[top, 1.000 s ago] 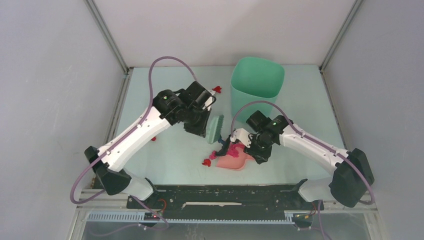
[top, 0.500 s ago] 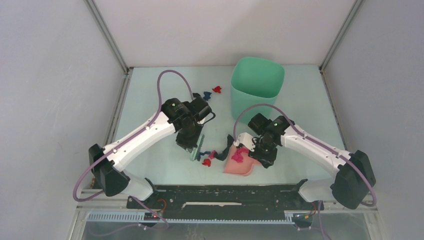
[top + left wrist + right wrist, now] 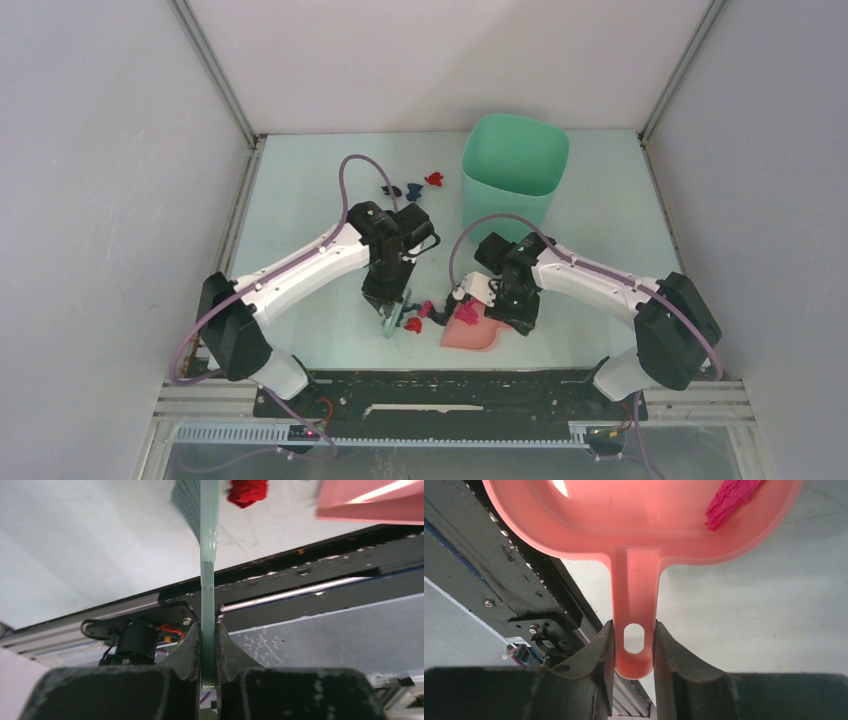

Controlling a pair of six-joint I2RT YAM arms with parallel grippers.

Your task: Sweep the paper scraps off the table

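Pink dustpan point(image 3: 644, 525), magenta scrap point(image 3: 731, 502), red scrap point(image 3: 247, 491), green brush point(image 3: 207, 555), mint bin point(image 3: 513, 165), paler mint table point(image 3: 600, 200).

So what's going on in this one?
The left gripper is clamped on a green hand brush, whose head is low at the table. The right gripper holds a pink dustpan by its handle, close beside the brush. A few paper scraps lie between brush and pan. One magenta scrap is already in the pan, and three more scraps sit unswept near the mint-green bin.
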